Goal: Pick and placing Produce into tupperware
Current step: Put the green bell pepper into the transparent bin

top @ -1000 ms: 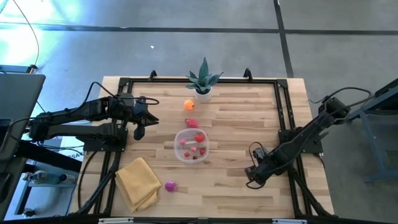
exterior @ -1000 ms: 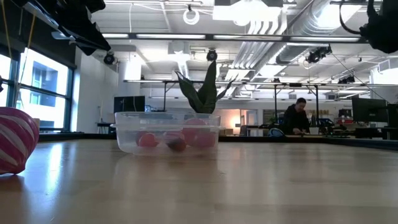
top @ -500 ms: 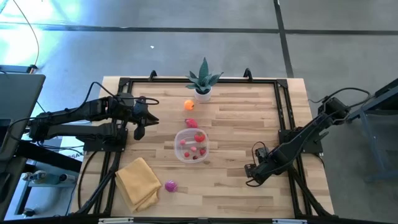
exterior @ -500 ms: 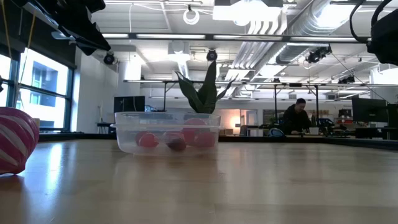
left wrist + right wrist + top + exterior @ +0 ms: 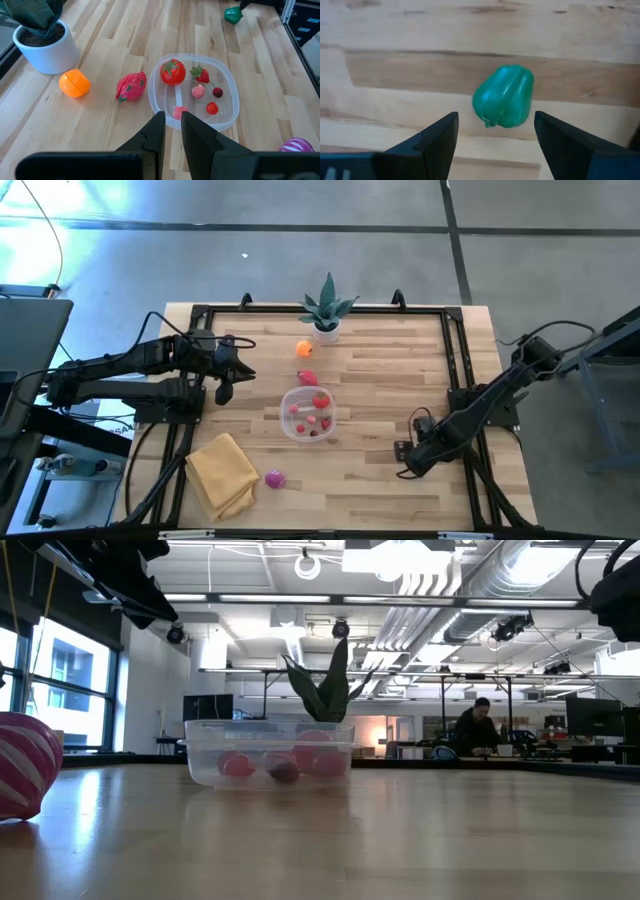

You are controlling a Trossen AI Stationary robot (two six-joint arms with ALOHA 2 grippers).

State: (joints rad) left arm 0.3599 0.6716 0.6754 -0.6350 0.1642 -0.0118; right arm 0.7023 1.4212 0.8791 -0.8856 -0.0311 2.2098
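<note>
Well to the right of the tupperware (image 5: 307, 413), near the tabletop's (image 5: 380, 370) right rail, the right gripper (image 5: 404, 461) hangs low with its jaws spread wide and empty, a green pepper (image 5: 504, 96) lying on the wood just ahead of them. The step in hand looks like the pick of that pepper. To do it well, the gripper should go forward until the pepper sits squarely between the fingers (image 5: 436, 137), settle close to the wood, and close across the pepper's broad middle, since its smooth rounded skin could squirt out of an off-centre pinch. Then lift clear before swinging toward the tupperware.

The tupperware already holds several small red and pink pieces (a tomato, a strawberry and cherries among them). Just beyond it, toward the potted plant (image 5: 327, 308), lie a red-pink fruit (image 5: 307, 378) and an orange one (image 5: 304, 349); a magenta striped piece (image 5: 274, 478) lies on its near side, just beside the yellow cloth (image 5: 222, 474).

The left gripper (image 5: 224, 372) waits left of the tupperware, above the tabletop's left edge, jaws nearly shut on nothing.

Against the earlier high view, the right gripper has turned a little but barely changed place; the left arm and all the produce lie as they did.
</note>
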